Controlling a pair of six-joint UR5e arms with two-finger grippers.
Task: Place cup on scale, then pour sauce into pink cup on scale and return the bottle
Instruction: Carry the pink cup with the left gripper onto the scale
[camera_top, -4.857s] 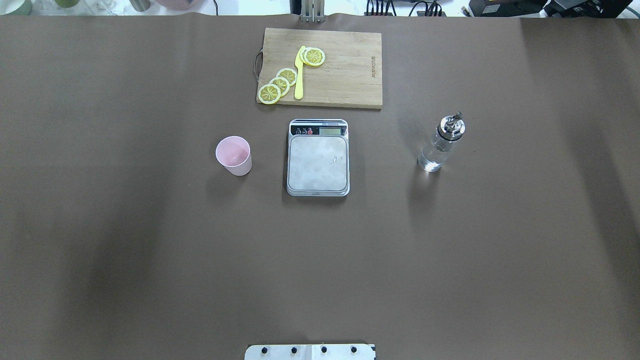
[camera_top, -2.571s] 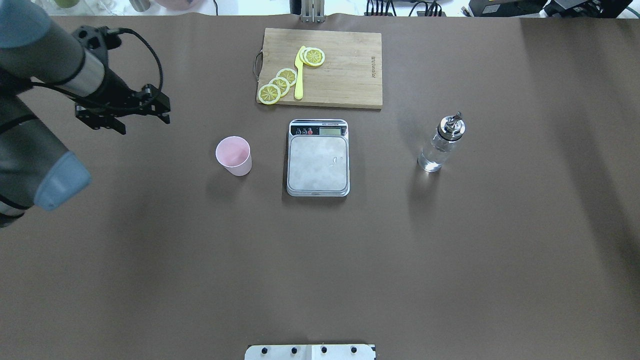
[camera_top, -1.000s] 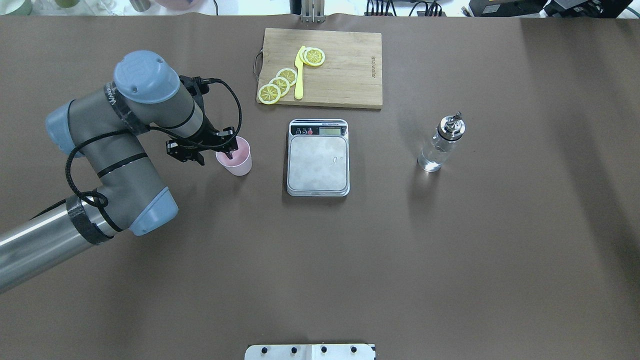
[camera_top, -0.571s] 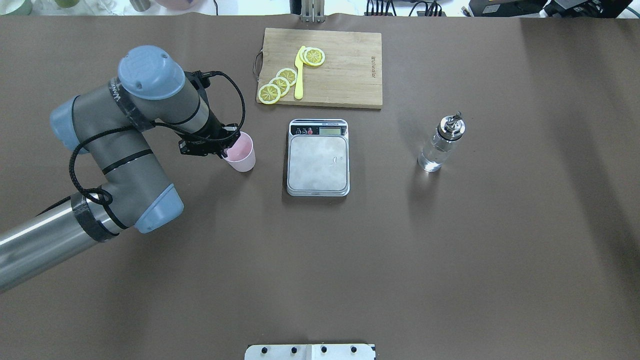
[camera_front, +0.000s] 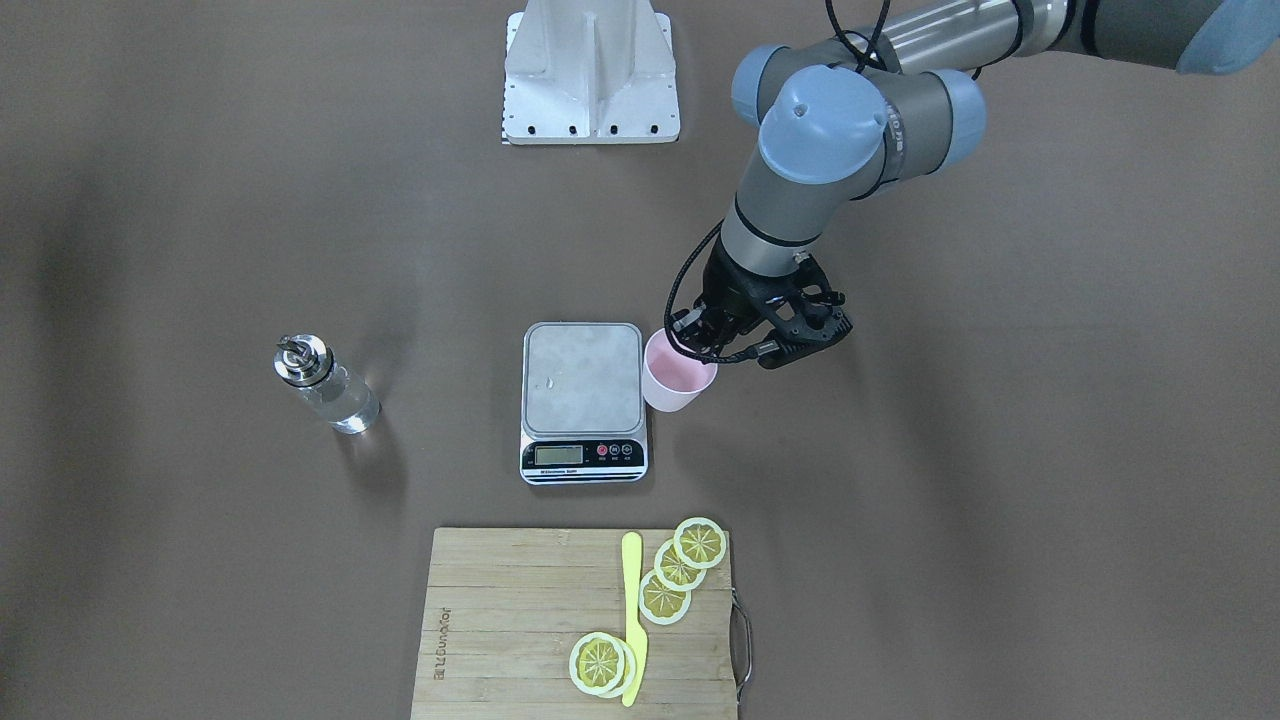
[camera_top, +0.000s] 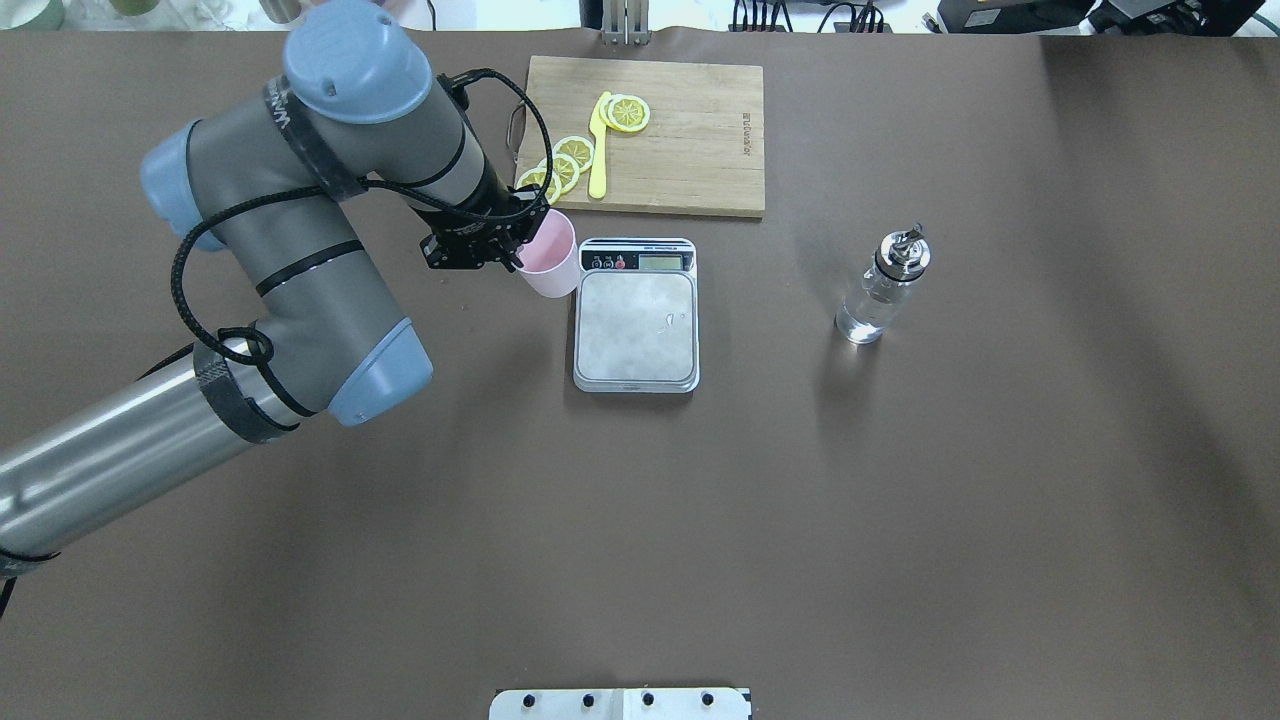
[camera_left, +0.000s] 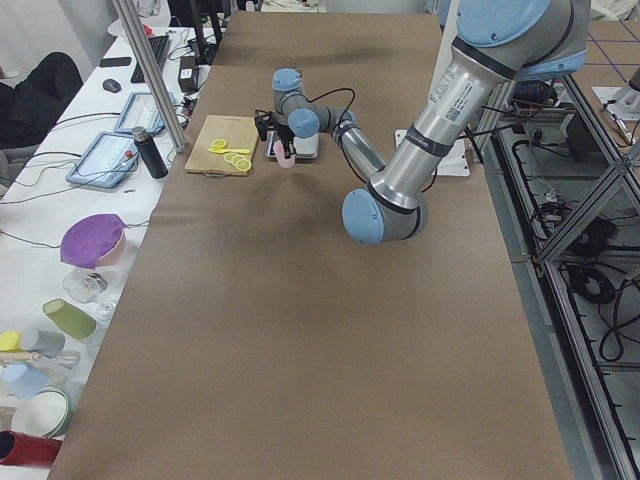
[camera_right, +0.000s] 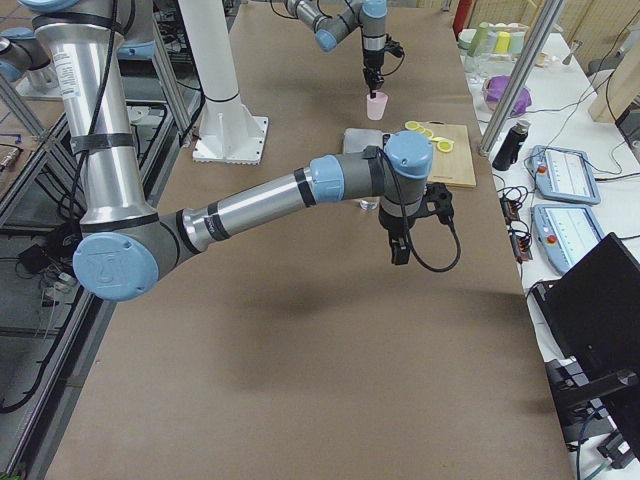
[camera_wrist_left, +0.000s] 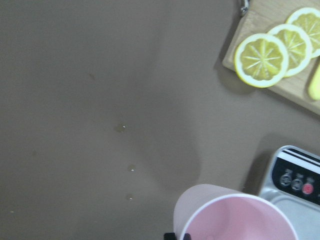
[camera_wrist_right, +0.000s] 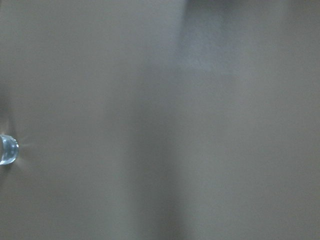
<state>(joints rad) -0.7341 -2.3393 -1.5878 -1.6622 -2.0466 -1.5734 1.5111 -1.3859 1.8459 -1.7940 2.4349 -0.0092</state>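
My left gripper (camera_top: 517, 255) is shut on the rim of the pale pink cup (camera_top: 550, 262), one finger inside it. It holds the cup upright off the table, at the left far corner of the scale (camera_top: 636, 330), whose steel platform is bare. In the front view the cup (camera_front: 678, 375) touches the line of the scale's (camera_front: 583, 385) edge. The left wrist view shows the cup's rim (camera_wrist_left: 235, 212) and the scale's buttons (camera_wrist_left: 296, 181). The glass bottle (camera_top: 880, 295) with clear sauce stands right of the scale. My right gripper (camera_right: 398, 250) hangs in the air; I cannot tell its state.
A bamboo cutting board (camera_top: 690, 150) with lemon slices (camera_top: 560, 165) and a yellow knife (camera_top: 598, 150) lies just behind the scale. The left arm's elbow (camera_top: 330, 300) reaches over the table's left half. The robot's base plate (camera_top: 620, 703) is at the near edge.
My left arm came in, shut on the cup's rim, lifted it and carried it right and away from me to the scale's edge. Scale and bottle have not moved.
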